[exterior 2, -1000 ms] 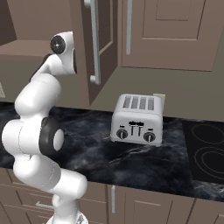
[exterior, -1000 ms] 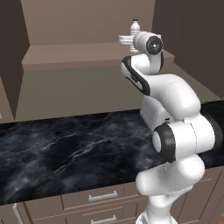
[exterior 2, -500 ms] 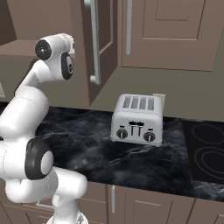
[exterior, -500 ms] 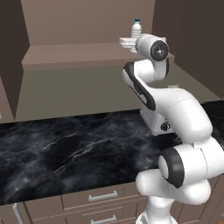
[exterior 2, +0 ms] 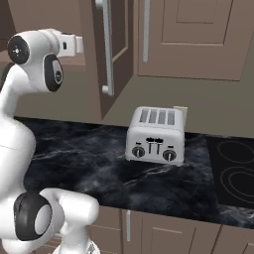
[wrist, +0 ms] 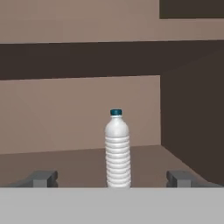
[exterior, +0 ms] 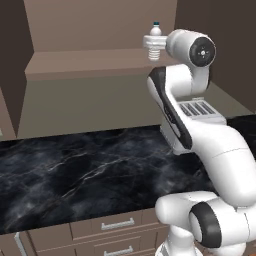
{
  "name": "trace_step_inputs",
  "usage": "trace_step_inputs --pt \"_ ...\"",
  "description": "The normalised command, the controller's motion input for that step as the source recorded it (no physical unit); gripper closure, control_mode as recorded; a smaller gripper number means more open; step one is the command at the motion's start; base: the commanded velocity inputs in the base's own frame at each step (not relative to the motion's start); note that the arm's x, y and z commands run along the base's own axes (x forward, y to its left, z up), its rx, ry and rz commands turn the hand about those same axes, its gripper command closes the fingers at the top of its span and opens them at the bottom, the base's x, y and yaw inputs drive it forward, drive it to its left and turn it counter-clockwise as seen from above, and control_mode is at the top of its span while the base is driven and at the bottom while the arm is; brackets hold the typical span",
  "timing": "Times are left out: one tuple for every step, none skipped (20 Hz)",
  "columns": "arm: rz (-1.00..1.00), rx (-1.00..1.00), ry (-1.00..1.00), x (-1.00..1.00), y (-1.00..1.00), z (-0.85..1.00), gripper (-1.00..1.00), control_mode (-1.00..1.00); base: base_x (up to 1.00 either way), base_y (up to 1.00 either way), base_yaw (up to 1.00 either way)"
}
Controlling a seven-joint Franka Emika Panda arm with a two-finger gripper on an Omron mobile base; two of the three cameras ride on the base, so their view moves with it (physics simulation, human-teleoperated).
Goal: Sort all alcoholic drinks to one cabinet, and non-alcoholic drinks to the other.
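Right now the gripper (wrist: 112,178) is standing wide open, nothing between the jaws; its two dark fingertips (wrist: 42,178) are sitting at lower left and lower right of the hand view, well apart from each other

Plastic bottle (wrist: 117,149) is standing upright on the cabinet shelf (wrist: 65,162), centre of the hand view, blue cap up, ribbed white body. It's lining up between the two tips but sitting further back on the shelf, not touching either one. Dark cabinet side wall (wrist: 192,118) is filling the right of that view, pale back wall behind the bottle

Left base view: same bottle (exterior: 154,40) is showing at top centre, on the shelf (exterior: 85,62) of the open upper cabinet, just left of the arm's white wrist (exterior: 192,48). Bottle's lower part is partly hiding behind the hand, so contact is hard to judge from here; hand view is showing it free

Arm is reaching up from lower right of that view to shelf height. Black marble counter (exterior: 85,170) is running across the middle, drawers (exterior: 117,225) below it

Right base view: wrist (exterior 2: 44,47) is sitting upper left, pointing toward the open cabinet door (exterior 2: 106,54) with its long handle. Silver toaster (exterior 2: 155,135) is sitting on the counter (exterior 2: 99,158) at centre, cooktop (exterior 2: 233,171) at right edge
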Motion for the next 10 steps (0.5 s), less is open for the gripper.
trace_step_inputs --pt "0.00 0.00 0.12 -1.00 0.00 0.21 -1.00 -1.00 0.00 0.00 0.00" --pt "0.00 0.00 0.16 -1.00 0.00 0.12 -1.00 -1.00 0.00 0.00 0.00" --pt "0.00 0.00 0.17 -1.00 0.00 0.04 -1.00 -1.00 0.00 0.00 0.00" --pt "0.00 0.00 0.17 -1.00 0.00 0.01 -1.00 -1.00 0.00 0.00 0.00" --pt "0.00 0.00 0.19 -1.00 0.00 0.00 -1.00 -1.00 0.00 0.00 0.00" --pt "0.00 0.00 0.21 -1.00 0.02 0.00 -1.00 -1.00 0.00 0.00 0.00" --pt "0.00 0.00 0.20 -1.00 0.02 0.00 -1.00 -1.00 0.00 0.00 0.00" --pt "0.00 0.00 0.20 -1.00 0.04 0.00 -1.00 -1.00 0.00 0.00 0.00" --pt "0.00 0.00 0.20 -1.00 0.04 0.00 -1.00 -1.00 0.00 0.00 0.00" --pt "0.00 0.00 0.19 -1.00 0.03 0.00 -1.00 -1.00 0.00 0.00 0.00"
